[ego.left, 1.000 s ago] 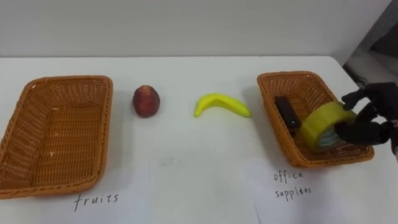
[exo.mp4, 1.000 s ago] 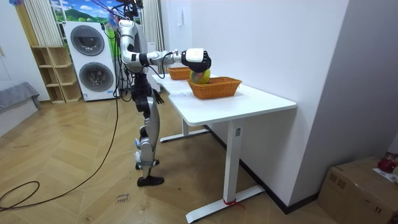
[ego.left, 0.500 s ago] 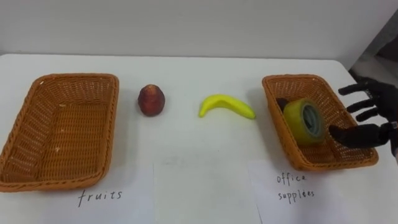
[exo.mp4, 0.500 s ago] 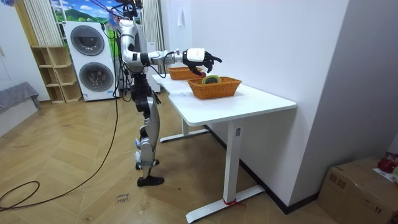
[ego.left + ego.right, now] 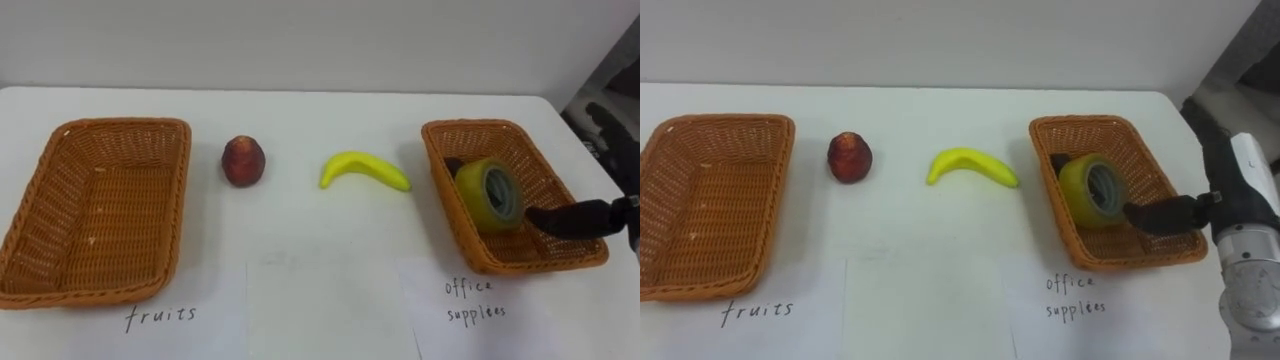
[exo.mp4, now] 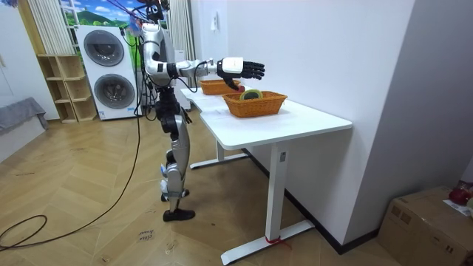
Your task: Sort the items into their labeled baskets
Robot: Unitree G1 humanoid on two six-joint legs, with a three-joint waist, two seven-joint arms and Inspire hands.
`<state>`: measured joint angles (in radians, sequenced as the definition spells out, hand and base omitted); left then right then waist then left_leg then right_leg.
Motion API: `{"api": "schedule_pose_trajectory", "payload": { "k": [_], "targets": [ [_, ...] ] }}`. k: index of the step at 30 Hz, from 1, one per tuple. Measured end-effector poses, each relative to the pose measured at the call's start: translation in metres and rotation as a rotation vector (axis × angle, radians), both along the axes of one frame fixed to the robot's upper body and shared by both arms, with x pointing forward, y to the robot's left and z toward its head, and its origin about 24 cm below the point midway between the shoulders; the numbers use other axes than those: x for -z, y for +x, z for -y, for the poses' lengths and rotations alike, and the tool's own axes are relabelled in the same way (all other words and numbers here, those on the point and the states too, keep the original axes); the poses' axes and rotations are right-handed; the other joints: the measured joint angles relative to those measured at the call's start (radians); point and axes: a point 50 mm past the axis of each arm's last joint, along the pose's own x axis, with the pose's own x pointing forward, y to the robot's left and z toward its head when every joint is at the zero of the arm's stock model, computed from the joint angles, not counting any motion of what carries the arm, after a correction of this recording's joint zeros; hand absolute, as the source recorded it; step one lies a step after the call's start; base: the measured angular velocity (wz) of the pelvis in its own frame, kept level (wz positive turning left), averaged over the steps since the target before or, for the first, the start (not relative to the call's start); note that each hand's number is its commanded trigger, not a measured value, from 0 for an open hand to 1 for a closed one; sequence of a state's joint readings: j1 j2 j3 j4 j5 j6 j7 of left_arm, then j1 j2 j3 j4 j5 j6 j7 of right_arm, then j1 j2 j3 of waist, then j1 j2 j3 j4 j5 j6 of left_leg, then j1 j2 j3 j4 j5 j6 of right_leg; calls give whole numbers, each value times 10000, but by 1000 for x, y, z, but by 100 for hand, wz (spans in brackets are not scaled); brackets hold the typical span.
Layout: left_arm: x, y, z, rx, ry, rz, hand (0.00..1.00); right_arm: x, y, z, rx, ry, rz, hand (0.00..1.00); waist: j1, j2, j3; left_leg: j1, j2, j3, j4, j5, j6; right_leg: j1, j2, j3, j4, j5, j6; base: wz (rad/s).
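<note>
Tape roll (image 5: pixel 487 193), yellow, aslant in basket (image 5: pixel 443 200)

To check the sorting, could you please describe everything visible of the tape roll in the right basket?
The tape roll is a wide yellow-green ring with a grey core and hollow centre. It stands tilted on edge inside the wicker basket, partly covering a dark object behind it. The open right hand has its thumb close beside it; whether they touch cannot be told.

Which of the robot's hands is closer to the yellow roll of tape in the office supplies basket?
Right. The right hand is open over the basket's right side, just to the right of the tape. The left hand is off the tabletop altogether, much farther away.
</note>
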<state>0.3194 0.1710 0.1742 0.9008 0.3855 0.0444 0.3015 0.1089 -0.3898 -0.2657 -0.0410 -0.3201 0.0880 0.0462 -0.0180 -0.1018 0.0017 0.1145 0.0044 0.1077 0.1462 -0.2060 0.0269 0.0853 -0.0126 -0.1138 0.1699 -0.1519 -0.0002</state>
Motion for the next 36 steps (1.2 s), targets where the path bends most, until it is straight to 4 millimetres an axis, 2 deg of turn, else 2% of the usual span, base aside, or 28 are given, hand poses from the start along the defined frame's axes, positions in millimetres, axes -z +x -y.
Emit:
{"api": "schedule_pose_trajectory", "payload": {
  "k": [8, 13, 19, 24, 26, 30, 36],
  "targets": [
    [1, 4, 1, 4, -38, 61, 0, -1, 1, -2, -54, -79, 82, 0, 78, -56, 15, 10, 3, -49, -36, 0, -1, 43, -4, -120, 3, 0, 0, 1],
    [4, -1, 1, -55, -188, -258, 0, -11, 9, -3, 15, -158, 624, 0, -18, -89, 46, 21, 1, -141, -9, 1, -1, 110, -9, -205, -13, -1, 0, 6],
    [4, 0, 1, -128, -322, -250, 0, -24, 17, -6, -71, 167, 1368, 0, 38, -119, 43, 19, -3, -215, 3, 1, -2, 126, -17, -267, -9, -1, 1, 3],
    [4, 6, 1, -129, -352, -174, 0, -32, 23, -10, -244, 621, 1956, 0, 283, -181, 48, 28, -3, -223, 59, 3, -4, 134, -19, -277, -7, -1, 0, 0],
    [4, 4, 1, -160, -339, -196, 0, -34, 24, -11, -311, 583, 2065, 0, 503, -224, 64, 24, -4, -204, 37, 3, -3, 132, -21, -276, -7, -1, 0, 0],
    [4, -4, 0, -247, -232, -377, 0, -38, 28, -16, -365, 290, 2255, 0, 589, -285, 81, -19, 1, -219, 40, 2, -3, 99, -19, -280, -8, -1, 0, 0],
    [4, -15, -2, -368, -65, -657, 0, -34, 31, -27, -731, 236, 2118, 0, 870, -337, 37, -52, -8, -244, 60, 3, -2, 62, -23, -287, -1, 0, 0, 0]
  ]
}}
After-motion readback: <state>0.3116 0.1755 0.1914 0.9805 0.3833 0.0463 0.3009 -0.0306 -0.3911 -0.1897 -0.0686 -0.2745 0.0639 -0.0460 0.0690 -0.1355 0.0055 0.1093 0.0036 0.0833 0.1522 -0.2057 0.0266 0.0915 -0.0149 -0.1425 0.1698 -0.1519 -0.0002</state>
